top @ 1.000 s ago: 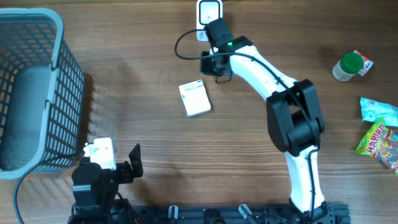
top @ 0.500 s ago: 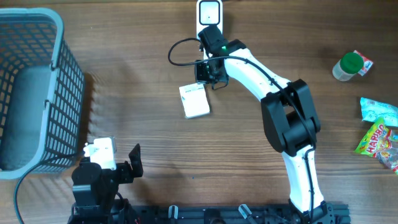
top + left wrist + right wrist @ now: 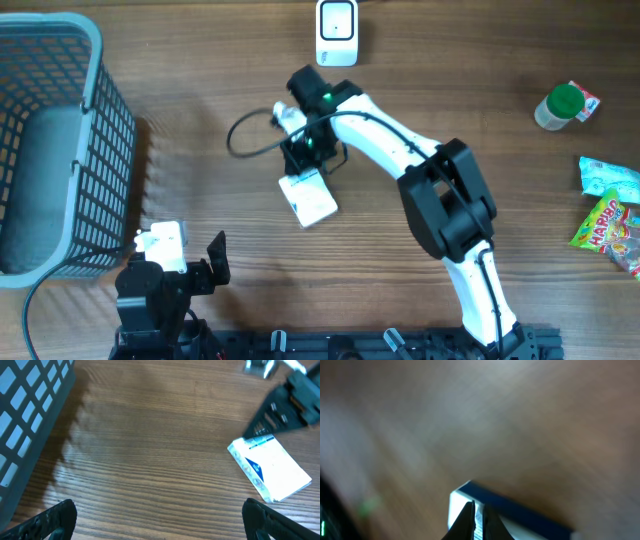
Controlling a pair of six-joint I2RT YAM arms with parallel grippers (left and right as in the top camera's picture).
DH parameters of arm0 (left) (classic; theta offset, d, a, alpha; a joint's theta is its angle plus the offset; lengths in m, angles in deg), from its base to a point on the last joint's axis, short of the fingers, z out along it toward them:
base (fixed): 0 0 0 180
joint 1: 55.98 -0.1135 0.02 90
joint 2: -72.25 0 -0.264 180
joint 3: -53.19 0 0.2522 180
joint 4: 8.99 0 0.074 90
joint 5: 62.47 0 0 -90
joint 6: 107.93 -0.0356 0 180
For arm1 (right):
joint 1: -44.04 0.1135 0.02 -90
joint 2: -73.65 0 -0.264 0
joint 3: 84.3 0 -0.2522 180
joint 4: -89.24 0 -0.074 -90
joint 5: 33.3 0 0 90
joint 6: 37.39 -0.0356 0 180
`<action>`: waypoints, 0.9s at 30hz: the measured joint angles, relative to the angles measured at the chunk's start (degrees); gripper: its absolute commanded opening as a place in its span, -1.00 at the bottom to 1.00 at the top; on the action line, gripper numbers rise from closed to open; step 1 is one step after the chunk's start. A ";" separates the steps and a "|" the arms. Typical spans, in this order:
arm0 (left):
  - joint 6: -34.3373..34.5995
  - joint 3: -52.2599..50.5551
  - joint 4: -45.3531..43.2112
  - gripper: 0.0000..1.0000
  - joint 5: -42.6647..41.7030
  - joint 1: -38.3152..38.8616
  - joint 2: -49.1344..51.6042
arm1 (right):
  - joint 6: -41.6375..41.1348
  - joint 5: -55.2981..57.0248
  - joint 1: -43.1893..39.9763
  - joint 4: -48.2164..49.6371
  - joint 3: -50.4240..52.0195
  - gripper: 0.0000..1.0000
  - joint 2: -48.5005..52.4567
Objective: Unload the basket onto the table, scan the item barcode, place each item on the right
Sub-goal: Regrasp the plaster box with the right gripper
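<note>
1. Table [image 3: 470, 60]: brown wood-grain top, matt, grain running 9 to 3 o'clock in the overhead view.

2. Box [image 3: 312, 200]: the item to scan. A flat rectangular white carton with blue print along one short end and a row of blue marks down one long side. It lies flat near the table's centre, skewed to the table edges, at 6 o'clock from the scanner and well apart from it.

3. Scanner [image 3: 337, 20]: a white, rounded-rectangular plastic unit with a dark square window, at 12 o'clock on the table.

4. Right gripper [image 3: 476, 516]: black, on a glossy white and black arm. The jaws are closed to a thin slit, with nothing between them. The tips sit at the blue-edged end of the box; the wrist view is too blurred to tell whether they touch.

5. Cable [image 3: 240, 140]: thin, black, looping out at 9 o'clock from the right gripper.

6. Left gripper [image 3: 164, 521]: black, at 7 o'clock, jaws spread wide and holding nothing, over bare wood well apart from the box.

7. Basket [image 3: 95, 60]: grey plastic, lattice walls with a solid rim, at 9 o'clock.

8. Bottle [image 3: 558, 106]: small, with a round green cap, at 2 o'clock.

9. Sweets bag [image 3: 608, 228]: glossy film, yellow and red, at 3 o'clock.

10. Packet [image 3: 606, 177]: pale blue-green crinkled film, just beside the sweets bag at its 12 o'clock.
</note>
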 measured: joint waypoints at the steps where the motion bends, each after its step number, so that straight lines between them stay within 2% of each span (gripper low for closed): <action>1: 0.00 0.00 0.00 1.00 0.00 0.00 0.00 | 2.99 -0.85 0.79 -2.16 0.04 -0.90 0.00; 4: 0.00 0.00 0.00 1.00 0.00 0.00 0.00 | 9.46 -2.05 2.67 -5.22 0.09 -0.88 0.00; 5: 0.02 0.00 0.00 1.00 -0.02 0.00 0.00 | 10.49 -2.12 3.10 -5.51 0.09 -0.62 0.00; 7: 0.00 0.00 0.00 1.00 0.00 0.00 0.00 | 11.37 -1.92 3.74 -5.86 0.09 0.11 0.00; 9: 0.00 0.00 0.00 1.00 0.00 0.00 0.00 | 10.86 -1.79 3.87 -6.23 0.09 0.39 0.00; 11: 0.00 0.00 0.00 1.00 0.00 0.00 0.00 | 10.40 -2.34 3.98 -8.00 -0.63 1.00 -0.17; 19: 0.00 0.00 0.00 1.00 0.00 0.00 0.00 | 7.58 0.72 3.93 -15.39 -2.60 0.99 -0.90; 21: 0.02 0.00 0.00 1.00 0.00 0.00 0.00 | 4.68 5.95 3.93 -16.00 -2.60 0.99 -1.81; 23: 0.00 0.00 0.00 1.00 0.00 0.00 0.00 | 0.52 15.74 3.93 -15.98 -2.60 0.99 -3.08; 27: 0.00 0.00 0.00 1.00 0.00 0.00 0.00 | -2.38 25.24 3.76 -14.88 -2.60 0.99 -3.89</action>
